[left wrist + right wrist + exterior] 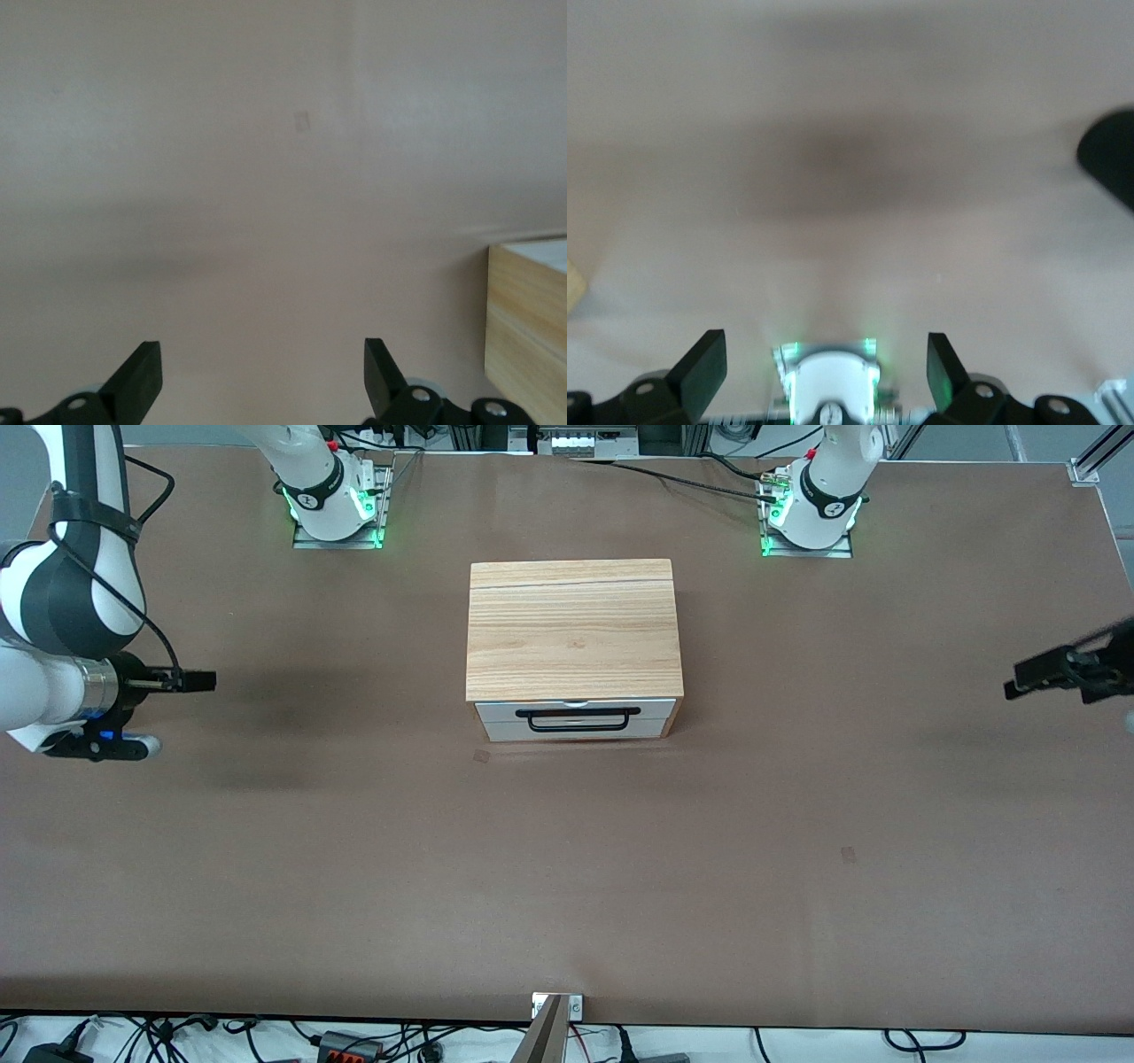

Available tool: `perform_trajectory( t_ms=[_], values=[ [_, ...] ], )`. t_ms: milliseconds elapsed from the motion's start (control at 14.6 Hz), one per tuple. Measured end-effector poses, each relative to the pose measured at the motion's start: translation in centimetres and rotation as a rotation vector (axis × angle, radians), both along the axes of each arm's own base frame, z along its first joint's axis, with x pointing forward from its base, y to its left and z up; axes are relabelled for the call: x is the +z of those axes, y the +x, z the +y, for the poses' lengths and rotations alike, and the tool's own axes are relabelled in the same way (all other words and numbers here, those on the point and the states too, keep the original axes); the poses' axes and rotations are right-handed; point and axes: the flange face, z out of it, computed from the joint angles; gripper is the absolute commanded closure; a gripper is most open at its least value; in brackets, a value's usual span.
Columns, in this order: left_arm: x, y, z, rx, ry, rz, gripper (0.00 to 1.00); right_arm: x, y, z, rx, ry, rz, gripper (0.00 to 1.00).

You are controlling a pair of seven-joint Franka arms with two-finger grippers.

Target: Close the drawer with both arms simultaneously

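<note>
The right gripper hangs above bare table near the edge at the right arm's end, fingers spread wide and holding nothing; its wrist view shows the two black fingertips well apart over the brown surface. The left gripper hangs above the edge at the left arm's end, likewise spread wide and empty, with its fingertips well apart in its own wrist view.

Between them, well apart from both, a wooden box sits at the middle of the table, closer to the edge where the robot bases stand. The drawer is in the box's face toward the front camera, white with a long black handle. It appears pushed in, or very nearly so; no wood floor shows.

Judged from this, the closing looks done or almost done, with both arms standing clear. If a gap remains, both grippers would need to come in to the white front and press together toward the bases' edge.

Nothing lies between either gripper and the drawer. Cables run along the bases' edge, clear of the work.
</note>
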Motion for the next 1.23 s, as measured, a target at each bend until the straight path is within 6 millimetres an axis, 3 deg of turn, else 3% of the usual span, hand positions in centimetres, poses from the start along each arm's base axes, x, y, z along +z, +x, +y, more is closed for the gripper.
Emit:
perform_trajectory(
  t_ms=[274, 479, 616, 753, 890, 1233],
  values=[
    [0.9, -3.5, -4.7, -0.026, 0.025, -0.002, 0.0, -2.6, -0.4, -1.3, -0.024, 0.003, 0.072, 0.0],
    [0.3, -5.3, -5.3, -0.013, 0.045, -0.009, 0.0, -2.1, 0.4, -1.9, -0.018, 0.051, -0.017, 0.0],
    [-0.5, -6.2, -4.4, 0.006, 0.053, -0.011, 0.0, 0.1, 1.2, -2.0, -0.01, 0.056, -0.165, 0.0],
    [-0.8, -6.8, -4.1, 0.016, 0.058, -0.017, 0.0, 2.1, 0.6, -1.9, -0.001, 0.049, -0.336, 0.0],
    [-0.8, -7.0, -4.1, 0.016, 0.061, -0.024, 0.0, 4.0, -1.3, -1.7, 0.006, 0.046, -0.464, 0.0],
    [-1.1, -7.0, -4.1, 0.017, 0.061, -0.021, 0.0, 12.0, -5.6, -0.5, 0.028, 0.048, -0.633, 0.0]
  ],
)
